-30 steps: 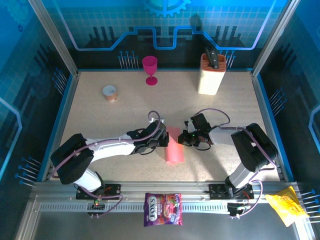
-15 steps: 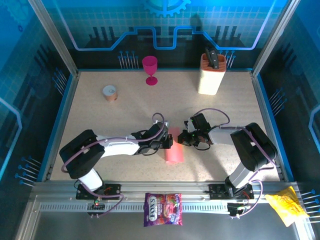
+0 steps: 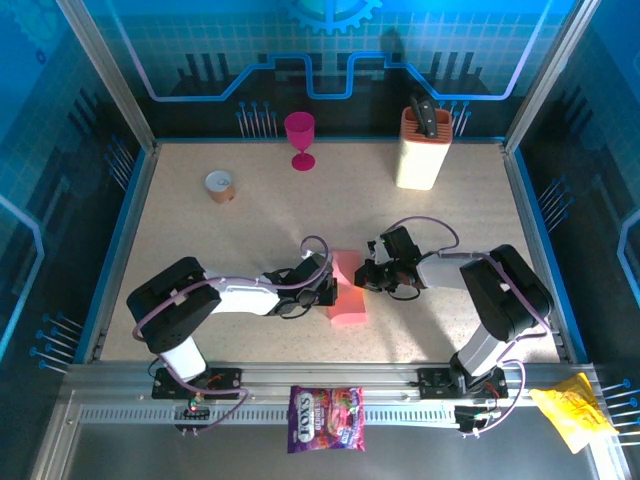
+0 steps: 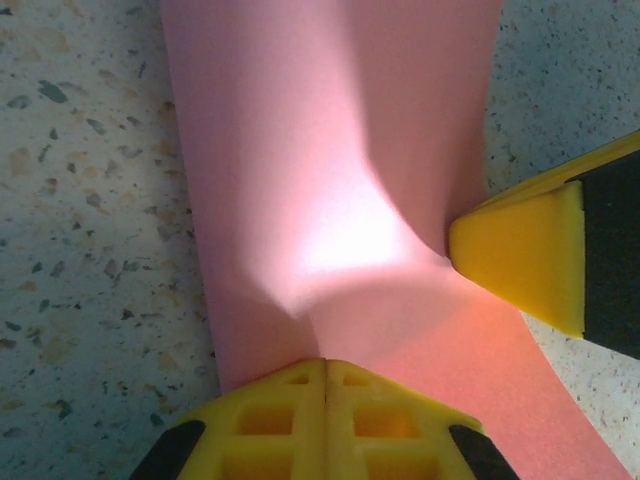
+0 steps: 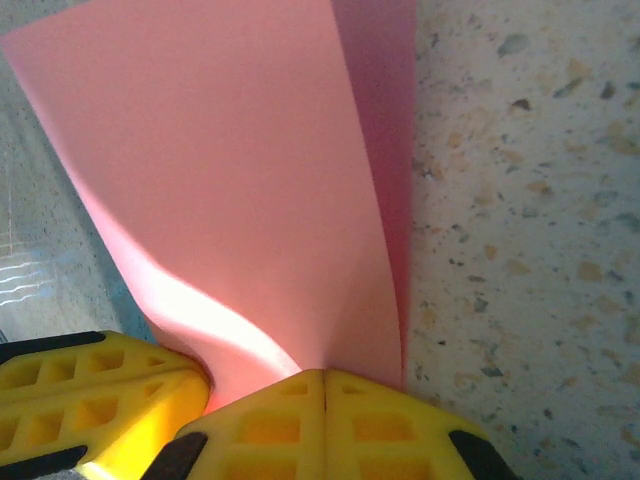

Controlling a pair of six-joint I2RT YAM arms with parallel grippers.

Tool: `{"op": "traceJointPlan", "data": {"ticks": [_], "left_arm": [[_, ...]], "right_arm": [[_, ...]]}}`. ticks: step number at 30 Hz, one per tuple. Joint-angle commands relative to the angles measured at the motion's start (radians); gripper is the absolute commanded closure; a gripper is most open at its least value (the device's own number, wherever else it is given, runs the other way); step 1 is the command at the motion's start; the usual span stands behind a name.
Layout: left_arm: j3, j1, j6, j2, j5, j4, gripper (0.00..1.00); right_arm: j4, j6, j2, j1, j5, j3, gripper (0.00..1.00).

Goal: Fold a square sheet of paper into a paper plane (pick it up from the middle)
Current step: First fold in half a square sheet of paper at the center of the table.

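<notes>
Since a sec ago the left arm (image 3: 235, 295) has come down, elbow drawn in, and the square sheet of paper (image 3: 349, 303) now humps up on its left side. Speckled tabletop (image 3: 250, 230), centre-front: the sheet is folded to a narrow strip, long axis near-to-far, lying btwn both tools. Left tool (image 3: 331, 290) touches its left edge, tips pressed together; can't tell if paper sits inside. Right tool (image 3: 369, 279) is at the right edge, tips pressed together, apparently pinching the open edges. Both equally near; next crease prob. follows that axis.
</notes>
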Motion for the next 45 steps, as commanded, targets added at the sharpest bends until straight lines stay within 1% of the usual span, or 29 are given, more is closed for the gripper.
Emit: {"op": "traceJointPlan", "data": {"ticks": [1,4,9,15,19,24,28,31,36,45], "left_arm": [[0.038,0.012,0.043,-0.064,0.007,-0.026,0.98],[0.071,0.032,0.071,-0.065,0.031,-0.03,0.97],[0.092,0.07,0.088,-0.006,0.06,-0.009,0.98],[0.059,0.093,0.081,0.058,0.028,0.037,0.99],[0.049,0.094,0.078,0.086,0.012,0.037,1.0],[0.058,0.103,0.085,0.052,0.016,0.017,1.0],[0.091,0.118,0.108,-0.002,0.054,0.009,1.0],[0.126,0.138,0.131,-0.008,0.08,-0.007,0.99],[0.148,0.176,0.152,0.04,0.105,0.001,1.0],[0.09,0.211,0.137,0.128,0.088,0.066,1.0]], "right_arm": [[-0.08,-0.005,0.055,0.014,0.092,-0.031,1.0],[-0.08,-0.007,0.057,0.014,0.092,-0.03,1.0],[-0.075,-0.007,0.067,0.015,0.091,-0.027,1.0],[-0.066,-0.005,0.078,0.016,0.09,-0.035,1.0],[-0.063,-0.005,0.08,0.015,0.089,-0.04,1.0],[-0.06,-0.005,0.082,0.015,0.087,-0.043,1.0],[-0.06,-0.007,0.082,0.015,0.089,-0.043,1.0],[-0.061,-0.007,0.083,0.015,0.089,-0.043,1.0],[-0.061,-0.007,0.088,0.014,0.091,-0.041,1.0],[-0.065,-0.01,0.091,0.015,0.091,-0.04,1.0]]}}
